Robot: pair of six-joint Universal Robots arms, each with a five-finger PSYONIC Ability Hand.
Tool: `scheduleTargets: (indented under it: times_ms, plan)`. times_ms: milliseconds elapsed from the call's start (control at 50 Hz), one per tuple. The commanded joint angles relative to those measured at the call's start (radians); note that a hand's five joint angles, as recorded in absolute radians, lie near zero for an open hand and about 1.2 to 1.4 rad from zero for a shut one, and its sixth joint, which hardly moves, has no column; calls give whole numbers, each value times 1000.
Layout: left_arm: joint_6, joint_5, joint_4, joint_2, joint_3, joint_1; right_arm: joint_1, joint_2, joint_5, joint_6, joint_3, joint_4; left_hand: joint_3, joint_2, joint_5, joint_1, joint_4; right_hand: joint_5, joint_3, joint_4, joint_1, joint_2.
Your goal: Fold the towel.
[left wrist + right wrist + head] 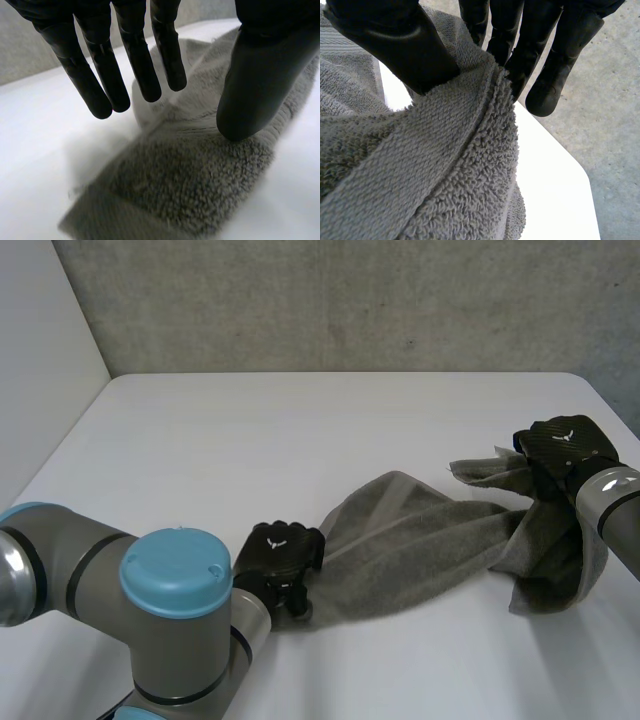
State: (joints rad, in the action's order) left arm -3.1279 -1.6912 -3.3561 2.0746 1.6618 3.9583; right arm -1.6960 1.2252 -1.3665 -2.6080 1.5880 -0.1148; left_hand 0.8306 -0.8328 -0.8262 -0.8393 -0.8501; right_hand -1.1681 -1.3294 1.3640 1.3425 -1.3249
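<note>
The grey towel (pixel 420 540) is lying stretched in a crumpled band across the near right part of the white table (pixel 250 440), running from near the middle out to the right edge. Its left end is lying flat on the table, while its right end is rising off the surface and hanging in loose folds.

The left hand (pixel 280 555) is sitting at the towel's left end. In the left wrist view the hand's fingers (pixel 130 55) are hanging straight and spread above the cloth (pixel 190 185) without gripping it, and the thumb (pixel 260 80) is pressing its tip down on the pile.

The right hand (pixel 565 445) is holding the towel's right end up off the table. In the right wrist view its thumb (pixel 395 40) and fingers (pixel 520 45) are pinching a bunched hem of the towel (pixel 430 175) between them.

A grey concrete wall (pixel 350 300) is running behind the table's far edge.
</note>
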Motion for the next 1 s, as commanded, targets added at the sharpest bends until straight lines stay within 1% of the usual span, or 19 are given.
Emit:
scheduleTargets:
  times_ms: [20,300,320,340,400,520,640,680,720,740,780,800,840,860,880,900,940,960,1000]
  plan:
    - [0,-4,41,36,-27,-1,-10,-3,7,-1,1,4,-112,114,282,121,132,-54,-67,32,54,-71]
    - [-38,-45,37,94,-56,-1,-14,-12,9,0,12,0,-83,85,253,91,102,-54,-67,32,54,-71]
    - [-47,-45,35,96,-56,-1,-14,-12,9,-1,14,0,-1,4,172,10,21,-54,-67,32,54,-71]
    - [-47,-45,35,96,-56,-1,-14,-13,9,0,14,0,-1,3,171,9,20,-54,-67,32,54,-71]
    - [-61,-45,35,88,-57,1,-14,-12,9,-1,15,0,564,-562,-394,-555,-545,-54,-67,32,54,-71]
    - [-60,-47,37,55,-79,9,-14,4,9,-3,14,4,566,-563,-396,-557,-546,-54,-67,32,54,-71]
    - [-61,-39,20,-50,-117,51,-56,99,12,-34,-6,-14,566,-563,-396,-557,-546,-54,-67,32,54,-71]
    - [-61,-39,4,-64,-142,81,-80,111,20,-63,-22,-42,566,-563,-396,-557,-546,-54,-67,32,54,-71]
    - [-64,-38,-48,-80,-215,136,-112,119,44,-189,-60,-159,566,-563,-396,-557,-546,-54,-67,32,54,-71]
    - [-64,-38,-48,-80,-215,136,-113,119,44,-190,-60,-160,566,-563,-396,-557,-546,-54,-67,32,54,-71]
    - [-69,-38,-97,-102,-292,211,-114,129,67,-361,-68,-335,566,-563,-396,-557,-546,-54,-67,32,54,-71]
    - [-69,-38,-97,-102,-292,211,-114,129,67,-362,-68,-336,566,-563,-396,-557,-546,-54,-67,32,54,-71]
    - [-63,-35,-138,-131,-335,277,-113,146,92,-528,-63,-504,566,-563,-396,-557,-546,-54,-67,32,54,-71]
    - [-63,-35,-138,-131,-335,277,-113,146,92,-529,-63,-505,566,-563,-396,-557,-546,-54,-67,32,54,-71]
    - [-57,-33,-155,-158,-343,303,-113,152,98,-584,-75,-535,566,-563,-396,-557,-546,-54,-67,32,54,-71]
    - [-57,-33,-155,-159,-343,303,-113,152,98,-584,-75,-536,566,-563,-396,-557,-546,-54,-67,32,54,-71]
    - [-54,-28,-160,-215,-332,331,-111,152,150,-610,-112,-418,566,-563,-396,-557,-546,-54,-67,32,54,-71]
    - [-54,-28,-160,-215,-332,331,-111,152,150,-610,-112,-418,566,-563,-396,-557,-546,-54,-67,32,54,-71]
    - [-52,-6,-154,-249,-283,349,-114,119,236,-583,-175,-204,566,-563,-396,-557,-546,-54,-67,32,54,-71]
